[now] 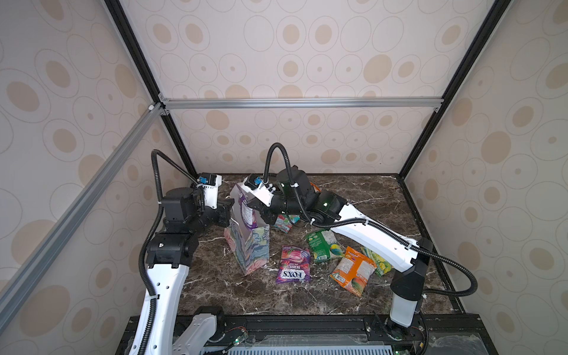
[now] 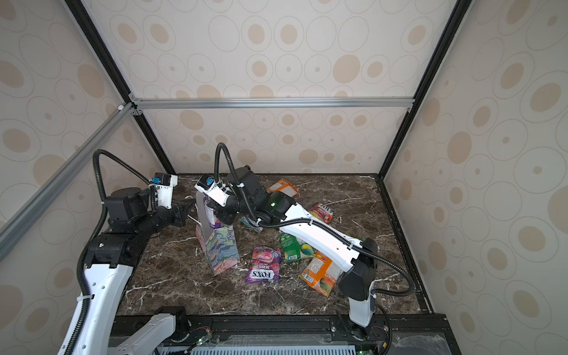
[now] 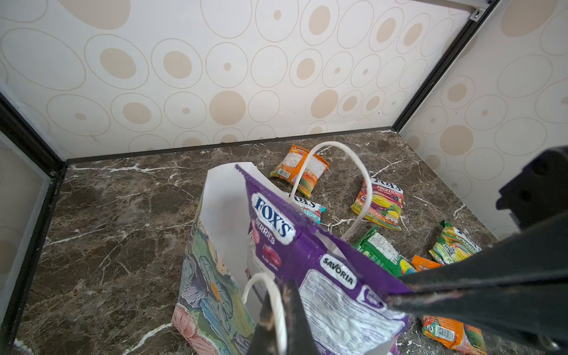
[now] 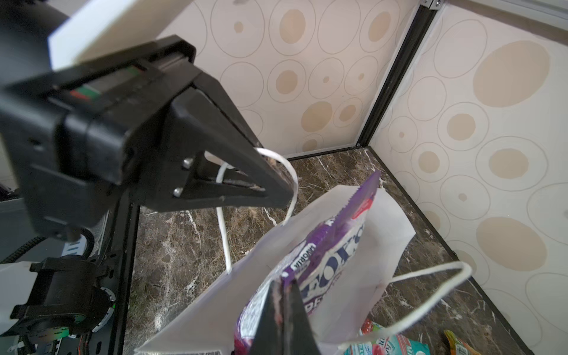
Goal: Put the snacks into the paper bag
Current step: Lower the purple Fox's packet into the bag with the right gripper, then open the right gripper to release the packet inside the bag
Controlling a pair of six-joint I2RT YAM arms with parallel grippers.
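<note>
While left hand pinches the floral paper bag's white cord handle, right hand clamps a glossy purple packet partly inside.

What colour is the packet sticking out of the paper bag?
Purple; the packet shows best in the left wrist view.

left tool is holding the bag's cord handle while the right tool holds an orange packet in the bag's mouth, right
Not orange: the packet in the right tool is purple, as the right wrist view shows. The left tool does hold the paper bag's cord handle.
</note>
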